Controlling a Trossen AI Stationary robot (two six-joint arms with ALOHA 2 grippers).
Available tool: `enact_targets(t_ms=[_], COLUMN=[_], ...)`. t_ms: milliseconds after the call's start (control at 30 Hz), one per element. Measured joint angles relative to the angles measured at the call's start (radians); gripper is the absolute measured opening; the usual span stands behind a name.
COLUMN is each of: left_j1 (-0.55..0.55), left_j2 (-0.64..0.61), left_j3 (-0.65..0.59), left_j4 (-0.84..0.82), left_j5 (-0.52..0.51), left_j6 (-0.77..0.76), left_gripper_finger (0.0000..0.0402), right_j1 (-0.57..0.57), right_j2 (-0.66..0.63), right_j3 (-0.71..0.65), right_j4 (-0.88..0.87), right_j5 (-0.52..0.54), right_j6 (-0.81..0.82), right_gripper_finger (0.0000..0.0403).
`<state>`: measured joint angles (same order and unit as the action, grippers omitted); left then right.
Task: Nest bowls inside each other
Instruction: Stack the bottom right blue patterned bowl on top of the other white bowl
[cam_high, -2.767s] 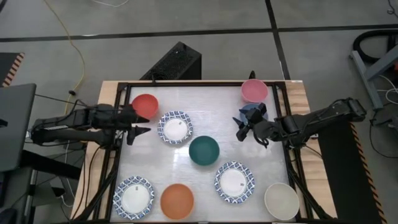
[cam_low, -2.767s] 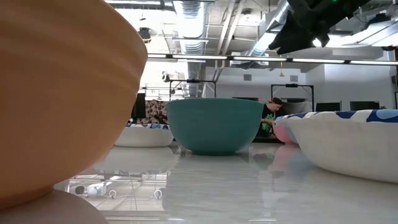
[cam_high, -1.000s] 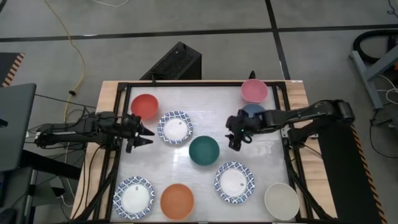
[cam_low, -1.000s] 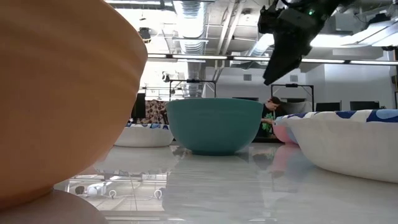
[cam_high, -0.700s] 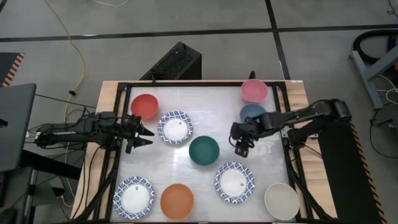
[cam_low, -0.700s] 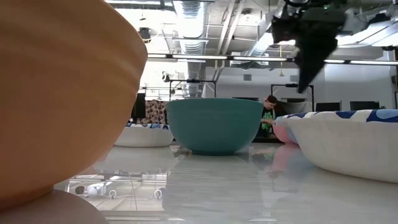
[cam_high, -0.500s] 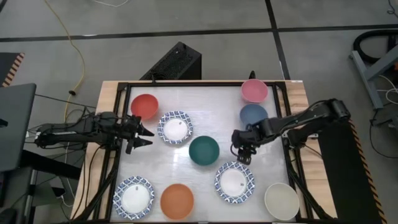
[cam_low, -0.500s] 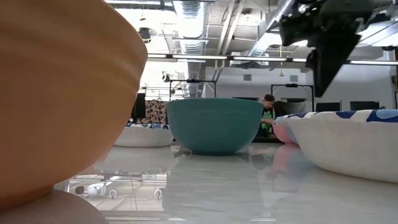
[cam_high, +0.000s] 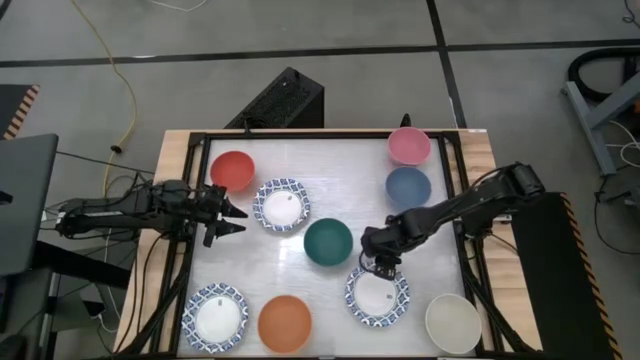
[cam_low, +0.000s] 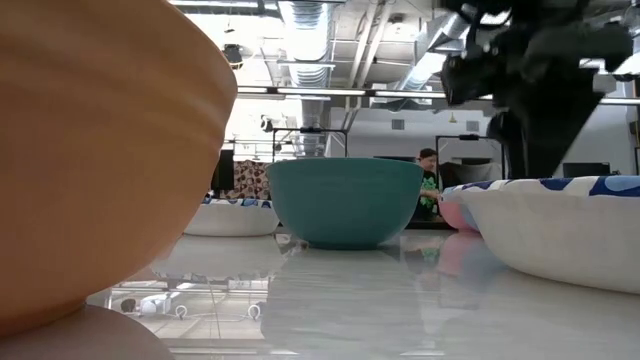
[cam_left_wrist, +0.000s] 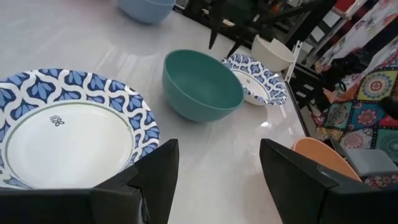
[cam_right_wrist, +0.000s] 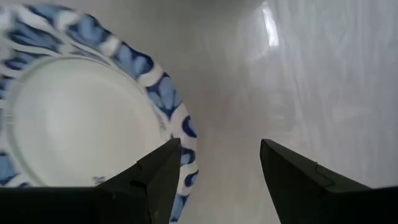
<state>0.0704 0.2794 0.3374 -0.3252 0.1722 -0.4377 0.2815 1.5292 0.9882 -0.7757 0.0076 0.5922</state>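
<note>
Six bowls rest on their bases on the white table: red (cam_high: 232, 170), pink (cam_high: 409, 145), blue (cam_high: 408, 186), dark green (cam_high: 328, 241), orange (cam_high: 285, 323) and cream (cam_high: 453, 322). None sits inside another. My right gripper (cam_high: 380, 266) points down, open, just to the right of the green bowl and over the far rim of a patterned plate (cam_right_wrist: 81, 124). It touches nothing. My left gripper (cam_high: 238, 213) hovers open at the table's left, just to the near side of the red bowl and left of another plate (cam_left_wrist: 62, 130).
Three blue-and-white plates lie flat: far left (cam_high: 282, 205), near left (cam_high: 216, 317) and near right (cam_high: 377, 295). A black frame (cam_high: 190, 150) rims the table. In the low view the orange bowl (cam_low: 90, 150) fills the left, and a person (cam_low: 432, 180) sits far behind.
My right gripper has swung from beside the blue bowl toward the table's near edge and downward, tipping from a slant until it points almost straight down, over the near-right plate's far rim. Its fingers have stayed open. The bowls have not moved.
</note>
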Motion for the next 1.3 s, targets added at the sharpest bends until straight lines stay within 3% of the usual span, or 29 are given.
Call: enact_targets(t_ms=[300,633,1300], left_j1=[0.000,0.000,0.000], left_j2=[0.000,0.000,0.000], left_j3=[0.000,0.000,0.000], left_j4=[0.000,0.001,-0.050], left_j5=[0.000,-0.001,-0.003], left_j6=[0.008,0.015,0.019], left_gripper_finger=[0.0214,0.0214,0.0214], right_j1=[-0.023,-0.029,-0.049], right_j2=[0.064,-0.044,-0.035], right_j3=[0.000,0.000,-0.004], right_j4=[0.011,0.047,0.066], right_j5=[-0.048,-0.078,-0.105], right_j6=[-0.028,-0.017,-0.023], right_gripper_finger=[0.0240,0.0240,0.0240])
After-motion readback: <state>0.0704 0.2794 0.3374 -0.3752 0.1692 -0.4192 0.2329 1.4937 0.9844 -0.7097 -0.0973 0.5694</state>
